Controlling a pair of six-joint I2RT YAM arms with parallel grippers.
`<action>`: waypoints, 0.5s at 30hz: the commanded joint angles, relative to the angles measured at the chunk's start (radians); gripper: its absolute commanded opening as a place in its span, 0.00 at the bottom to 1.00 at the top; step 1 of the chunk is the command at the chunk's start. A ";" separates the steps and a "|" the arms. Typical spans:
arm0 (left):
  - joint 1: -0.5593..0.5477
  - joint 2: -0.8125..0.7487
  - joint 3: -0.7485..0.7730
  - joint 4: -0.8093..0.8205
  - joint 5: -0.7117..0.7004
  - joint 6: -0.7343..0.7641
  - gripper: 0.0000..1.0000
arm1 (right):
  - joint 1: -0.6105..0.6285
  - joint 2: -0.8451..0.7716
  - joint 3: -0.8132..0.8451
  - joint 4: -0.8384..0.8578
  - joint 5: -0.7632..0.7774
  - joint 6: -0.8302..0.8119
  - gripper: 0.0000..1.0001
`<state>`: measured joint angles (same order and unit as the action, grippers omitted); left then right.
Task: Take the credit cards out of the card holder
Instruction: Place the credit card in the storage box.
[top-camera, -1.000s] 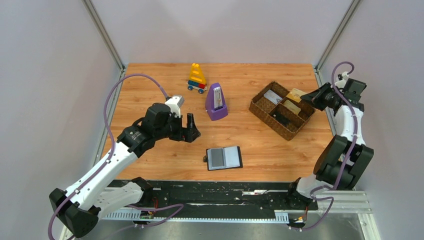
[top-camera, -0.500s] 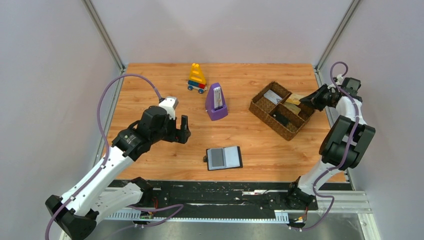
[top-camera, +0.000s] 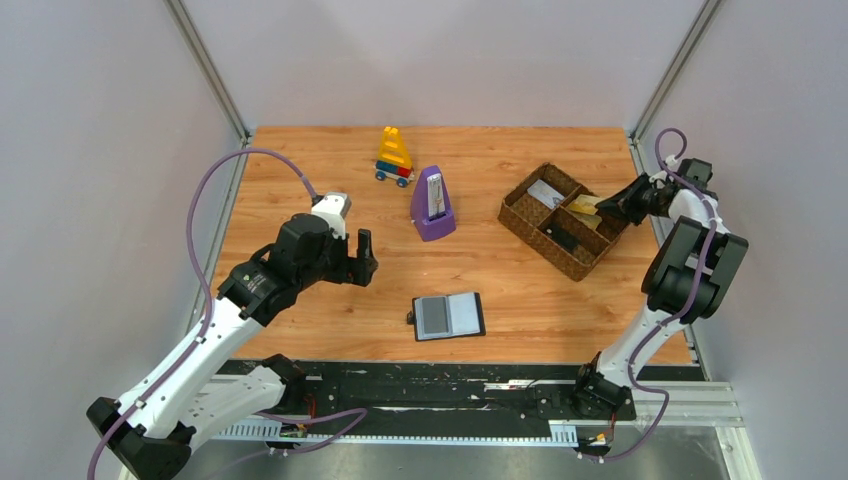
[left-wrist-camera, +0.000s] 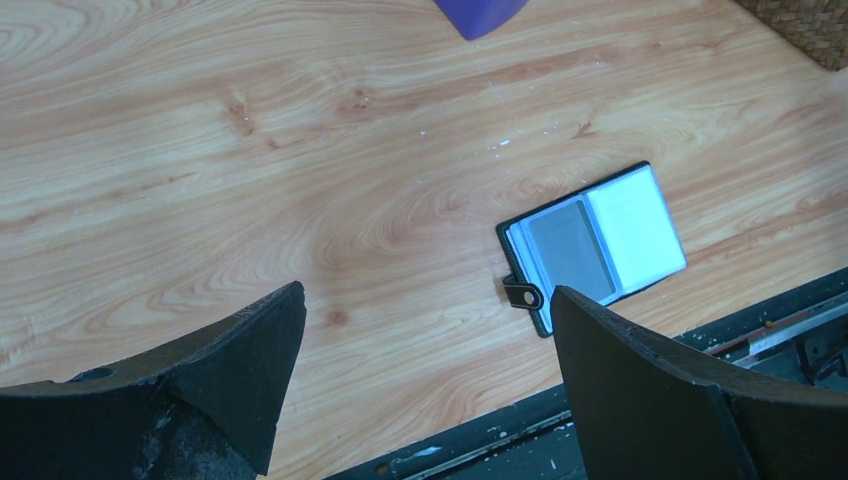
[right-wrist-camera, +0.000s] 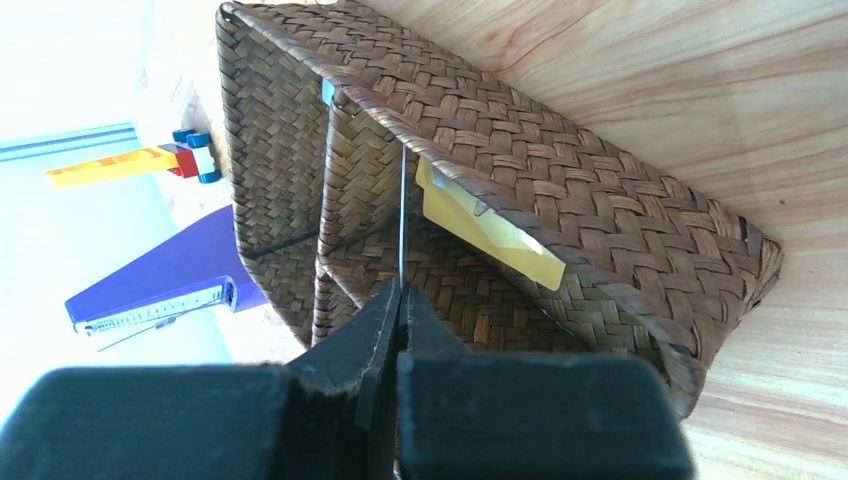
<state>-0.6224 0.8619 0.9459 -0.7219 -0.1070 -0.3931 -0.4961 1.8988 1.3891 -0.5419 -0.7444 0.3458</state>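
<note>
Wicker tray (top-camera: 563, 222) is now reached by the right gripper (right-wrist-camera: 400, 292), pinched on a thin card (right-wrist-camera: 401, 212), so delivery seems close; the left gripper (left-wrist-camera: 425, 300), jaws wide, has been drawn back.

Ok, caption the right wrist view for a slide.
Right gripper holds a card edge-on at the woven tray.

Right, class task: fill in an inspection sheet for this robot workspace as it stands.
Surface: light wooden tabletop, no spills seen.
Job's things: flat black bifold wallet lies open near front edge; yellow-orange plastic card leans inside brown woven divided tray.
Clutter: purple metronome, yellow toy-block vehicle.
Grippers: left tool open above table; right tool shut on thin card, edge-on, at tray.
Cables: purple cables loop over both arms.
Surroundings: pale walls, metal frame posts.
</note>
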 joint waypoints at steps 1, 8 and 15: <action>-0.004 -0.010 0.033 0.022 -0.022 0.021 1.00 | 0.004 0.025 0.044 0.030 -0.036 -0.014 0.00; -0.003 -0.003 0.033 0.022 -0.024 0.018 1.00 | 0.012 0.060 0.041 0.070 -0.042 0.023 0.00; -0.004 -0.007 0.031 0.022 -0.034 0.017 1.00 | 0.017 0.090 0.045 0.080 -0.029 0.034 0.06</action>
<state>-0.6224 0.8623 0.9459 -0.7216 -0.1196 -0.3904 -0.4850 1.9751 1.3964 -0.5091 -0.7628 0.3668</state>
